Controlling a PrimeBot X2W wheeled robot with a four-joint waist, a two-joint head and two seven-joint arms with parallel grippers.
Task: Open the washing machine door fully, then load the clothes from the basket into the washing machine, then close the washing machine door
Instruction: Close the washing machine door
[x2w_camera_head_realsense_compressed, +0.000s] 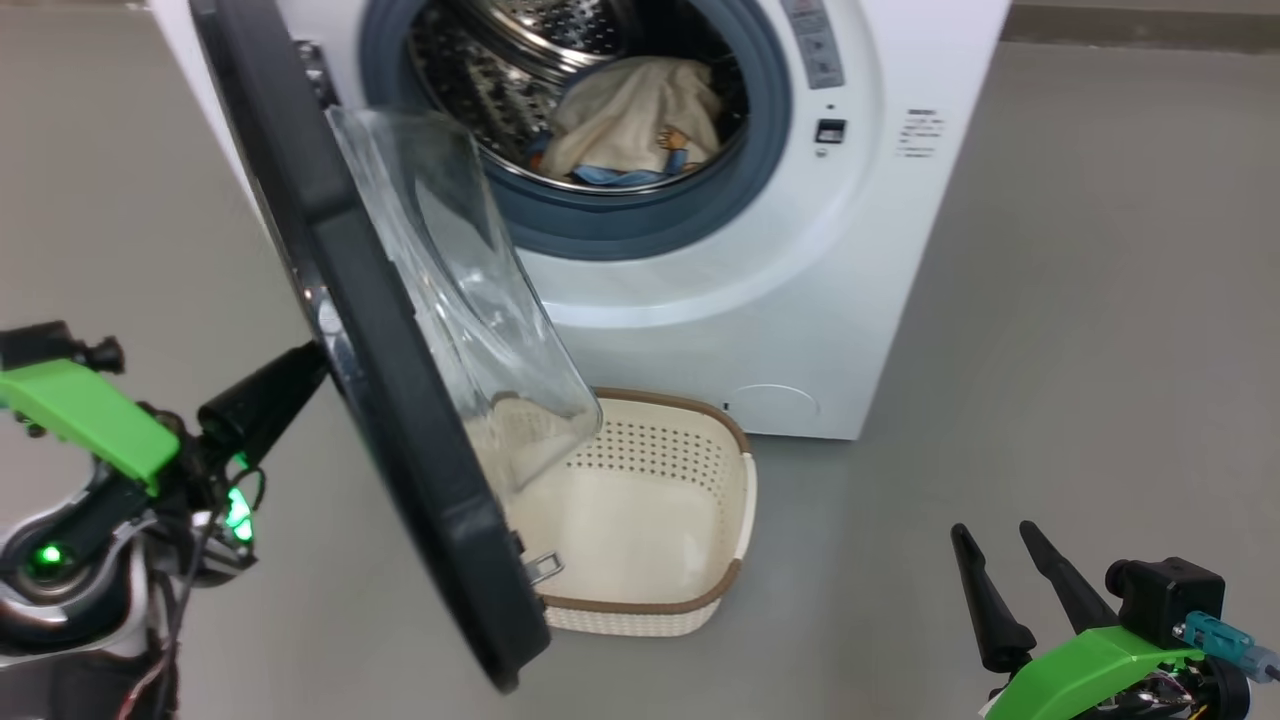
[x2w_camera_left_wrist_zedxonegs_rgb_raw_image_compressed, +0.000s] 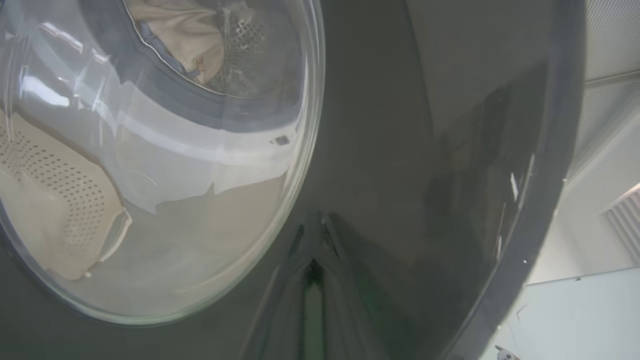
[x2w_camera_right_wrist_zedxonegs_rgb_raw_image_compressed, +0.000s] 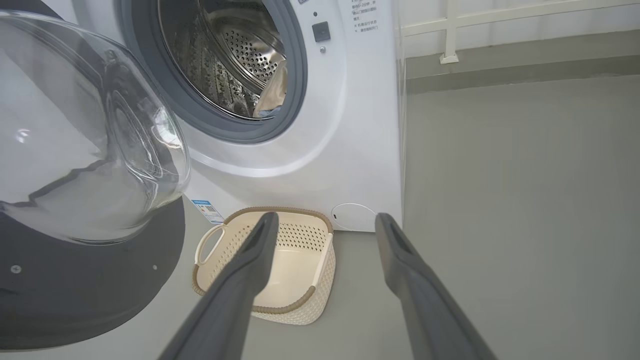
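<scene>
The washing machine (x2w_camera_head_realsense_compressed: 800, 280) stands with its door (x2w_camera_head_realsense_compressed: 400, 400) swung partway out, black rim edge-on and glass dome facing the drum. The clothes (x2w_camera_head_realsense_compressed: 640, 110) lie inside the drum, cream on top with a strip of blue beneath. The basket (x2w_camera_head_realsense_compressed: 640, 603) sits on the floor below the opening with nothing in it. My left gripper (x2w_camera_head_realsense_compressed: 315, 358) is shut, its tip against the door's outer face; in the left wrist view its tip (x2w_camera_left_wrist_zedxonegs_rgb_raw_image_compressed: 312, 262) meets the glossy door (x2w_camera_left_wrist_zedxonegs_rgb_raw_image_compressed: 400, 150). My right gripper (x2w_camera_head_realsense_compressed: 993, 535) hangs open at the lower right, away from the machine, nothing between its fingers.
In the right wrist view the open right gripper (x2w_camera_right_wrist_zedxonegs_rgb_raw_image_compressed: 326, 220) points toward the basket (x2w_camera_right_wrist_zedxonegs_rgb_raw_image_compressed: 280, 307), the door (x2w_camera_right_wrist_zedxonegs_rgb_raw_image_compressed: 75, 280) and the machine (x2w_camera_right_wrist_zedxonegs_rgb_raw_image_compressed: 350, 125). Bare grey floor spreads to the right of the machine. A wall with a white rail runs behind.
</scene>
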